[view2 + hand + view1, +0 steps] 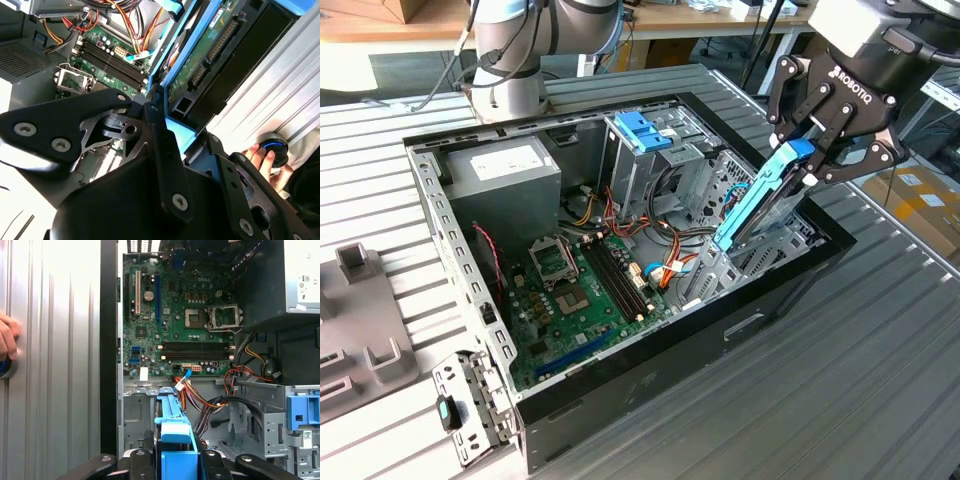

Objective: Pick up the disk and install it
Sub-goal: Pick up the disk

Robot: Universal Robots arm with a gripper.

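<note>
Disk (760, 200) hung steeply tilted in the jaws, which were clamped on its upper end across the blue side rails. Its lower end reached down into the open computer case (620, 400) on the tabletop (880, 380), at the exterior view's right, beside the motherboard (580, 290). In the second wrist view a person's hand (265, 160) rested by a round knob (276, 146).

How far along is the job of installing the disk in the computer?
Done: the pick-up; the gripper is shut on the disk. In hand: the disk is tilted, its lower end in the computer case near the exterior view's right. Left: it is not yet seated; its upper end sticks up out of the case.
</note>
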